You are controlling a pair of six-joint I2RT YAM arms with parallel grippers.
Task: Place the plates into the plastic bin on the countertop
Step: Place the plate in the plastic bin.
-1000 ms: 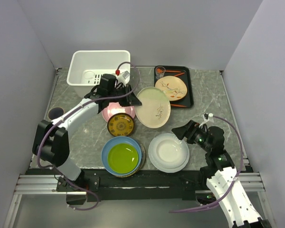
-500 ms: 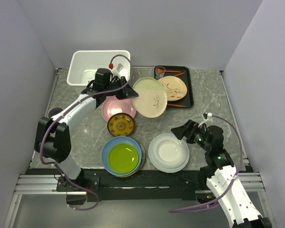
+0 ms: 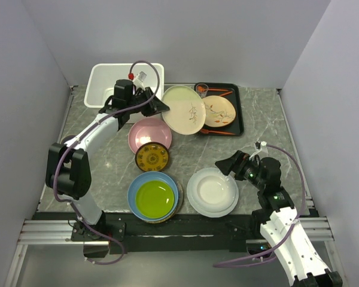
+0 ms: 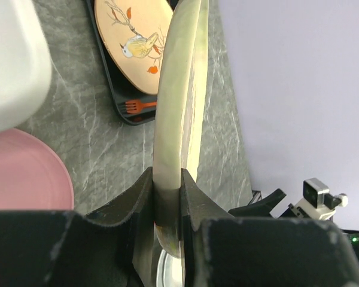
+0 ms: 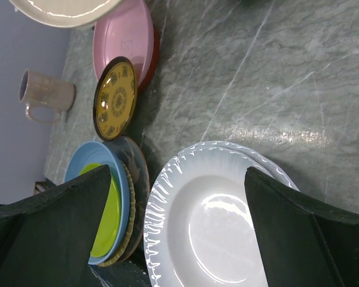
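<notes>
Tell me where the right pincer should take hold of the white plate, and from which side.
Probably its right rim, coming in low from the right. The white plate lies flat, face up, so only its raised fluted edge offers a pinch, and the open right pincer sits by that side.

We see the sprig plate (image 3: 183,110) covering the left edge of the peach plate (image 3: 220,111); beneath the blue plate (image 5: 99,152) a darker plate (image 5: 139,171) shows only its rim, pattern unreadable.
</notes>
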